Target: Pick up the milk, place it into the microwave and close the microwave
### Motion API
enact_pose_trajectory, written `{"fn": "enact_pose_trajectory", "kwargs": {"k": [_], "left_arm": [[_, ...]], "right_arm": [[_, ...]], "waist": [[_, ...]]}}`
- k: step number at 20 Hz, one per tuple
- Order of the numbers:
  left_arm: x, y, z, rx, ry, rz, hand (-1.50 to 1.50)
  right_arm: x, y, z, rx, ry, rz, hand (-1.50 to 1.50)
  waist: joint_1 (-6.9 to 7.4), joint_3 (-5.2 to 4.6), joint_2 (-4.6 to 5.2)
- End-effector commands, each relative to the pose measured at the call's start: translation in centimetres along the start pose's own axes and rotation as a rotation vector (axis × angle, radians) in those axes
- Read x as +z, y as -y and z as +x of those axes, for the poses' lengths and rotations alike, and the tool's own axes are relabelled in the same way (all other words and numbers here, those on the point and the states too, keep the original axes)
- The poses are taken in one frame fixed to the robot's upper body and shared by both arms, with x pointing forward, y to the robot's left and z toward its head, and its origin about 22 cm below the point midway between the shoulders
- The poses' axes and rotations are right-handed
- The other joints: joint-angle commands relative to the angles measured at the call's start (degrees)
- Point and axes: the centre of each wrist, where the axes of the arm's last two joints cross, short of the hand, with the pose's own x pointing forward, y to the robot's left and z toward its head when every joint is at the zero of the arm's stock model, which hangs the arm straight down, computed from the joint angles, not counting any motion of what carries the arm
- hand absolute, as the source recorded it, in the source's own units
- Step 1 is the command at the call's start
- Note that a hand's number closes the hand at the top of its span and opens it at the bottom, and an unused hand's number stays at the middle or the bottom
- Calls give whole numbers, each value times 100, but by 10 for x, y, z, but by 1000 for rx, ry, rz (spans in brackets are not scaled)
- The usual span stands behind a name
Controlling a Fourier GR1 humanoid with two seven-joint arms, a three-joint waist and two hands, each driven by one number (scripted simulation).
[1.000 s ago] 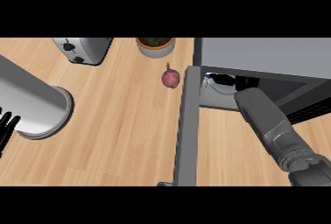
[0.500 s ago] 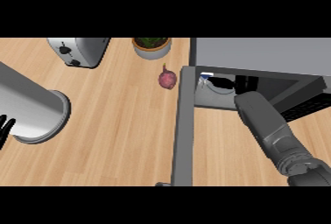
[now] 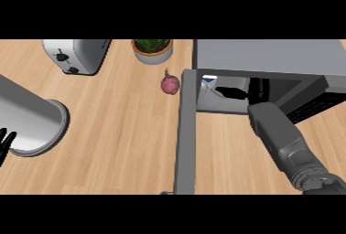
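Head view is showing the right robot hand [image 3: 238, 93] drawing back a little from inside the open grey microwave [image 3: 270, 57], seemingly having let go of the white milk carton [image 3: 219, 87] now inside, its fingers too hidden to tell, so closing the door [image 3: 188, 137] comes next.

Grey forearm [image 3: 280, 137], black robot hand [image 3: 5, 142] fingers.
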Motion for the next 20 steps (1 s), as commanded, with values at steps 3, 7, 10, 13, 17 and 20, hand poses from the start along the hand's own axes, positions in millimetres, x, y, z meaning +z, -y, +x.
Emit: {"fn": "enact_pose_trajectory", "kwargs": {"k": [3, 7, 10, 13, 17, 20], "left_arm": [[4, 8, -3, 14, -15, 0, -150], [17, 23, 4, -13, -25, -33, -150], [20, 13, -1, 18, -61, -108, -150], [12, 38, -6, 102, -36, -168, -150], [6, 38, 1, 118, -32, -217, -150], [10, 46, -6, 142, -36, -257, -150]], "right_arm": [[32, -19, -7, -163, 12, 59, -150], [34, -20, -6, -245, -18, 71, -150], [61, -32, -13, -321, -33, 89, -150], [86, -42, -16, -419, -29, 124, -150], [117, -35, -36, -534, -16, 225, -150], [133, -34, -41, -599, -19, 200, -150]], "waist": [[-193, -9, -82], [-210, -11, -99], [-259, -13, -112], [-313, -14, -152], [-416, -18, -188], [-338, -18, -194]]}}
